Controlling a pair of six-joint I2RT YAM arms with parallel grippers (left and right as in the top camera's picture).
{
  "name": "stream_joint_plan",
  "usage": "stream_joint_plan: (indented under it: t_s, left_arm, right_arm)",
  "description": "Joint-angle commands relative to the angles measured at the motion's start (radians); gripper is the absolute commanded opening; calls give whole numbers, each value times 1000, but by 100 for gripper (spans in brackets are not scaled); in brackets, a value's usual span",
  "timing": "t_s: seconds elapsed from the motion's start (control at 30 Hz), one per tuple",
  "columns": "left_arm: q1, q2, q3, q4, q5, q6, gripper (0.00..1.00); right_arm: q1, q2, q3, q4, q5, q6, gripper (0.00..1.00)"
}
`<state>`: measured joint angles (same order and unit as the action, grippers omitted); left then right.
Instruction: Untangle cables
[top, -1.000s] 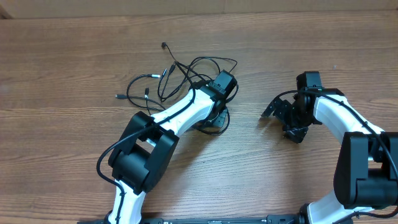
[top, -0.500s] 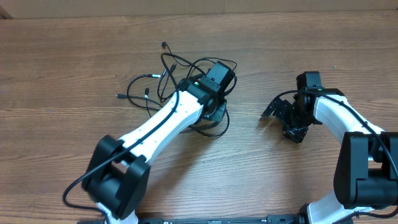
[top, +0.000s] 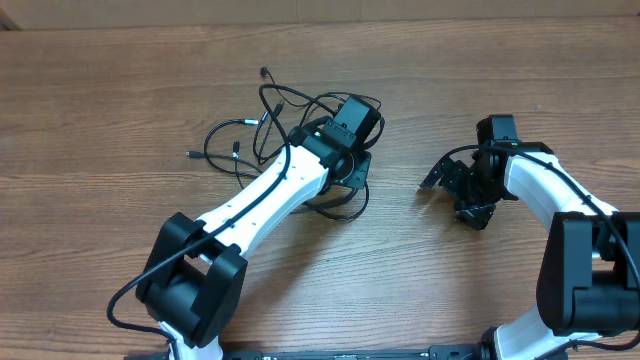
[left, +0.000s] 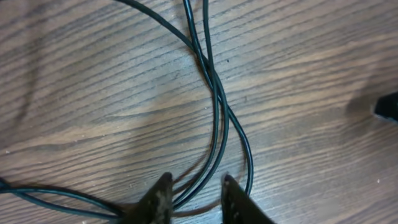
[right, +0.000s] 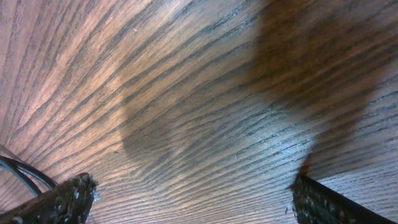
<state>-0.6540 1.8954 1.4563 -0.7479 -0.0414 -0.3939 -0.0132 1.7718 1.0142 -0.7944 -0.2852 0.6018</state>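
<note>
Cables (top: 268, 128) are seen lying in a loose tangle on the wooden table (top: 110, 80), left of centre and toward the far side. Several loops are crossed over one another, and small plug tips (top: 264, 72) are spread out at the far and left edges of the heap. The near right part of the tangle is covered from above by the left arm (top: 270, 195), which is stretched diagonally across the table, so the crossings beneath its wrist cannot be made out in the overhead view.

In the left wrist view the left gripper (left: 196, 194) is shown raised over the wood with a narrow gap between its fingertips (left: 163, 198). Two black strands (left: 214, 109) are seen side by side on the table below that gap, and a third is curved just outside the right finger. The strands are not pressed by either finger, so nothing is held. A dark shape (left: 388, 107) at the right edge of this view is too blurred to be identified.

The right gripper (top: 450, 190) is set well apart from the cables, to the right of centre, with its jaws spread wide and nothing held between them. Only bare wood grain and a broad shadow (right: 311, 68) are shown between its fingers (right: 62, 199) in the right wrist view.
</note>
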Motion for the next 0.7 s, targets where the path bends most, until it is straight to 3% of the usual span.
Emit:
stream_joint_plan:
  t_s: [0.0, 0.13, 0.3, 0.5, 0.67]
  left_arm:
    - [1, 29, -16, 24, -14, -42, 31]
    - [9, 29, -16, 102, -88, -42, 42]
    - [25, 31, -16, 213, -134, -55, 40]
    - [38, 51, -16, 251, -225, -169, 39]
    - [42, 105, -16, 261, -243, -267, 45]
  right_arm:
    - [6, 43, -47, 9, -31, 0, 100]
    - [6, 43, -47, 9, -31, 0, 100]
    - [6, 43, -47, 9, -31, 0, 100]
    - [6, 43, -47, 9, -31, 0, 100]
    - [6, 43, -47, 9, -31, 0, 100]
